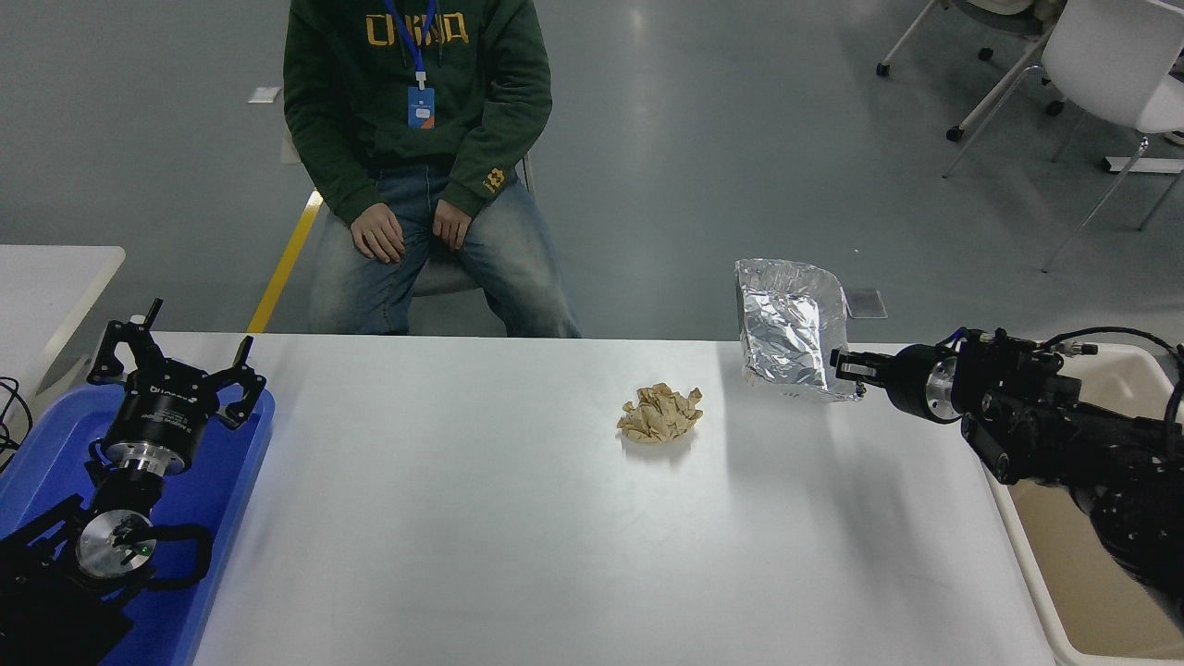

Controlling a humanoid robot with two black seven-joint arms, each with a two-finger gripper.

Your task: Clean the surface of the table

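Observation:
The table surface (481, 518) is a wide white tabletop. A crumpled brown paper ball (659, 413) lies on it right of centre. My right gripper (846, 372) is shut on the near right corner of a silver foil tray (788, 326), which hangs tilted in the air above the table's far right part. My left gripper (176, 363) stands open, parked over the blue tray (227, 472) at the lower left.
A beige bin (1064, 555) stands against the table's right edge, under my right arm. A person sits at the far side, hands (407, 229) on their lap. A small white table corner (55, 268) shows at the left. White chairs (1101, 55) stand at the back right.

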